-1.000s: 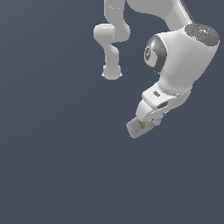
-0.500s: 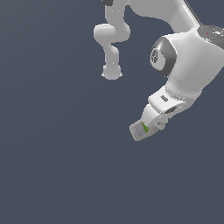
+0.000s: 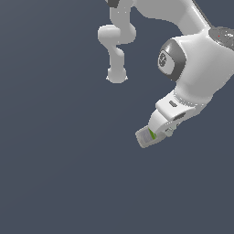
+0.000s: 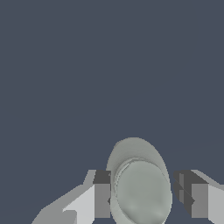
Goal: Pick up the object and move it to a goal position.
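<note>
Grey fingers stand on either side of the bottle in the wrist view, whose rounded cap fills the space between them; one finger touches its side, while the other appears to stand slightly off, though the angle may hide contact. The gripper therefore seems to be closed on the bottle at a wide width. In the exterior view the bottle sticks out tilted from the end of the hand, a sliver of its green label showing, and it looks lifted clear of the plain dark bench. Beyond the hand, the white arm bends up and back toward its base, well apart from the bottle.

Judging from this, the pick is done and the carry is in hand. No goal marker is visible, so how far remains cannot be told. The next move calls for a steady transfer with the grip held firm, since the bottle sits tilted and could slip.
</note>
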Controlling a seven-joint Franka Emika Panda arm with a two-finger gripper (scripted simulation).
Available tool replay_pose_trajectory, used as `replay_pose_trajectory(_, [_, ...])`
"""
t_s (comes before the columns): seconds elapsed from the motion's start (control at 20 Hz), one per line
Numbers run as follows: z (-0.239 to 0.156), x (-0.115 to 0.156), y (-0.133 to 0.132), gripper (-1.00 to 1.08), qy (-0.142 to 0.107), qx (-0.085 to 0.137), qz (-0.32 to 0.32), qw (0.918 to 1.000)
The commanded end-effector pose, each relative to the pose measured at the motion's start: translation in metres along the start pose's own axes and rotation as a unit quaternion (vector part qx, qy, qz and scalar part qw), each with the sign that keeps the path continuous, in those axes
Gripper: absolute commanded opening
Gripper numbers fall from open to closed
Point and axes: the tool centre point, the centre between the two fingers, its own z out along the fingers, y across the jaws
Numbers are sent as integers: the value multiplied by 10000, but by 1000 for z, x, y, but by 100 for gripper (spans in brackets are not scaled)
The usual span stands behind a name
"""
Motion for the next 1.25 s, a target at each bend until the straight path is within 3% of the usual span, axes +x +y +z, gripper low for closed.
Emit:
replay_pose_trajectory(0.0, [-2, 4, -2, -100, 10, 1, -5, 10000])
replay_pose_trajectory(0.7, [-7, 39, -8, -100, 10, 1, -2, 10000])
replay_pose_trajectory(1.2, [-9, 48, -10, -100, 10, 1, -2, 10000])
